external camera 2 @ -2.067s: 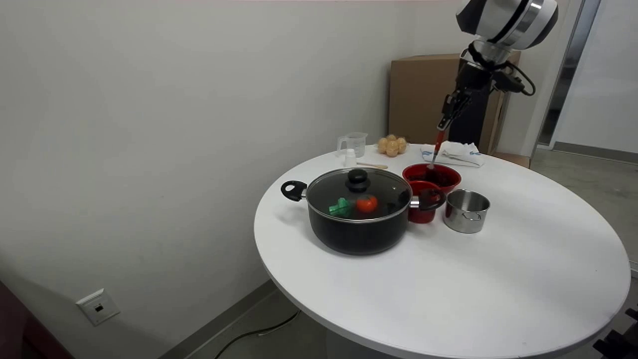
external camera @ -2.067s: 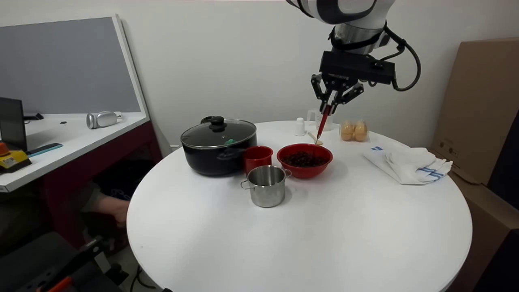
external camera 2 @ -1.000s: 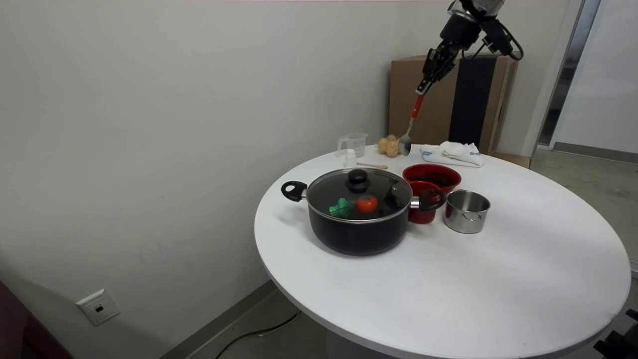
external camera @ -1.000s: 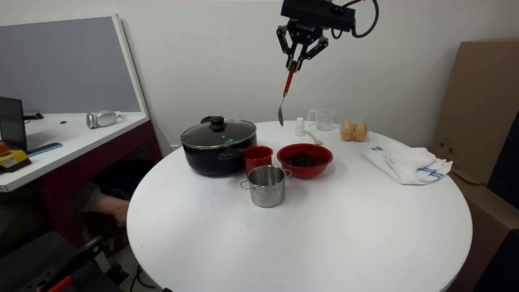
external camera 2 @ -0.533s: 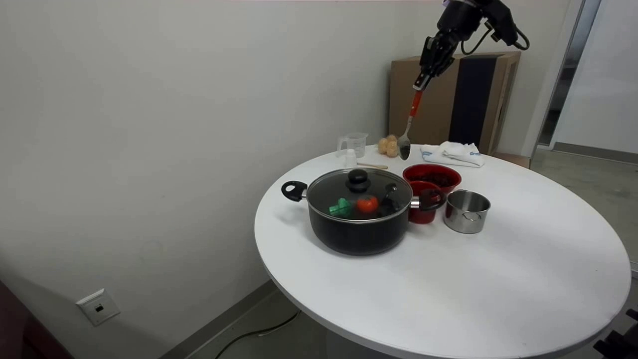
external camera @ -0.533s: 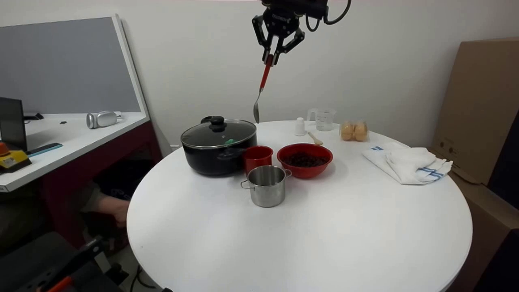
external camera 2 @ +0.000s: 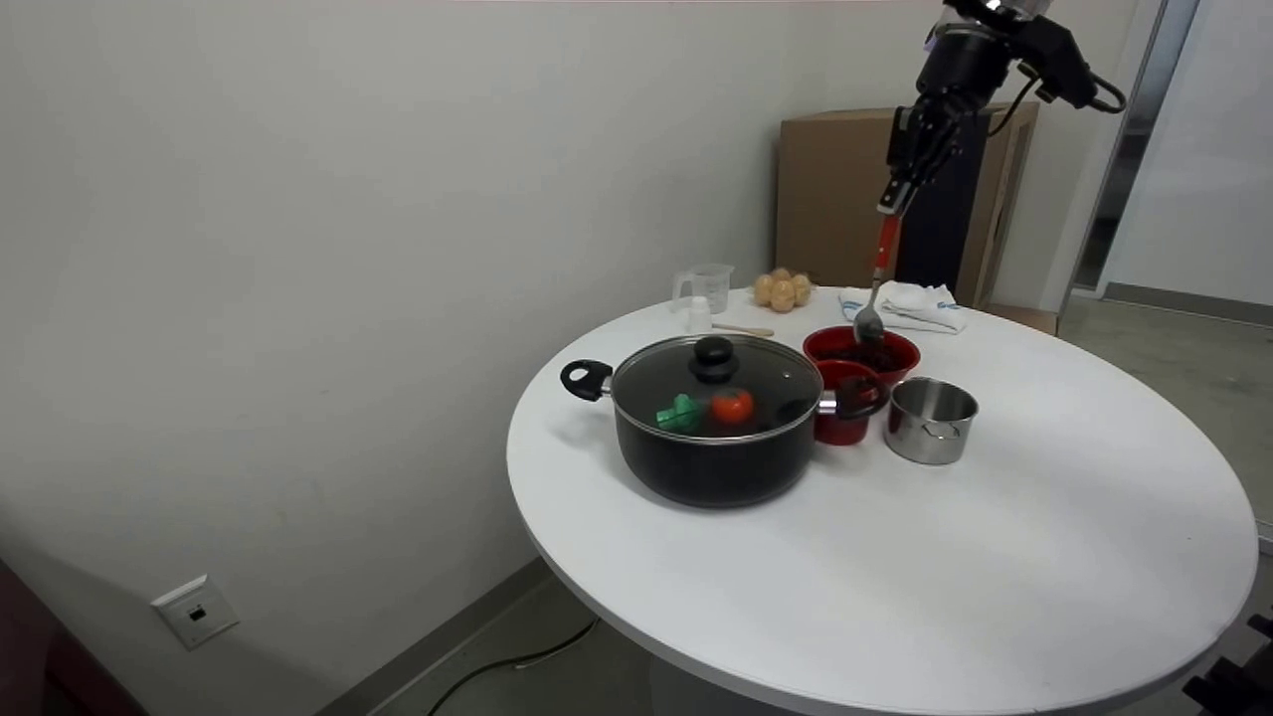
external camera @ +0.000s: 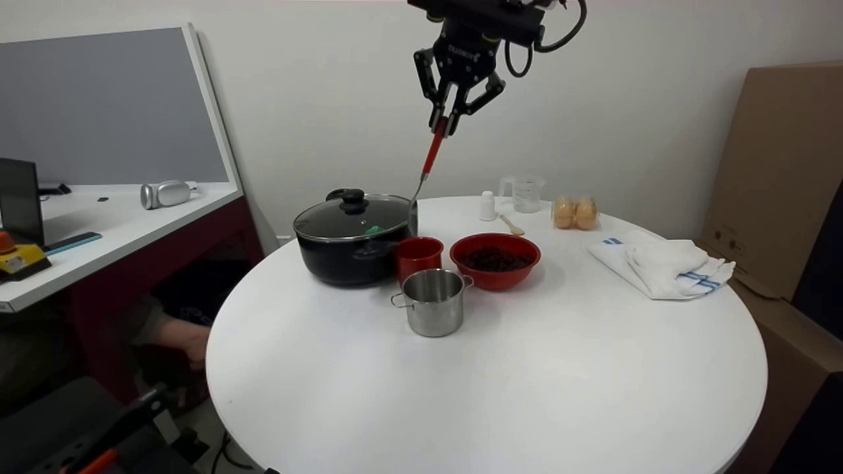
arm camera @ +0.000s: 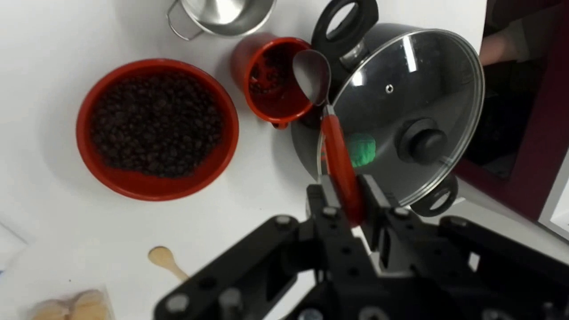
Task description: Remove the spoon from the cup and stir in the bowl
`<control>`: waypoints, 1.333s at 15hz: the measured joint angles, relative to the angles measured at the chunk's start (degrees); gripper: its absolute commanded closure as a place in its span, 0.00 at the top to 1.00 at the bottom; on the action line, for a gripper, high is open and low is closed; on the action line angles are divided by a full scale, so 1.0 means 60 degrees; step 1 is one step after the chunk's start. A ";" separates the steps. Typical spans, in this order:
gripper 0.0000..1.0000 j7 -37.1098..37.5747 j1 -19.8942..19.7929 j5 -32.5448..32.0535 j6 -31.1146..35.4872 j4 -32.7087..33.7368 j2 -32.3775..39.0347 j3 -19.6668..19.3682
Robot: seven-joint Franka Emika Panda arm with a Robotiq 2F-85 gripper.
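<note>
Carried gripper (external camera: 442, 128) and spoon (arm camera: 335, 138) up from the bowl (external camera: 497, 281), across toward the pot (external camera 2: 714, 472), then down again to just above the red cup (arm camera: 278, 101); left the vessels in place.

Had the white table (external camera: 500, 395) beneath everything, with all the vessels grouped near one another. Saw the black pot lidded, one handle just beside the red cup. Saw the bowl well filled with dark beans (arm camera: 155, 124), apart from a strip of bare red along one inner side; judged the stirring probably done, going by the spoon's move away, though not provable from the lie of the beans. Saw the shiny steel cup (external camera: 435, 316) just beside the red one. Found scattered beans but no spoon inside the red cup in the wrist view, and so counted the removal as done. Found the spoon tilted, head down, by the red cup's rim on the side toward the pot, in neither cup nor bowl; could not tell contact with the rim from mere overlap. Had the jaws gripping the red handle near its upper end. Guessed at only a return to the red cup left to do, or else more stirring.
</note>
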 measured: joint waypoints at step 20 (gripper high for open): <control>0.04 0.0319 0.0265 -0.0104 0.0641 0.0055 0.0635 -0.0087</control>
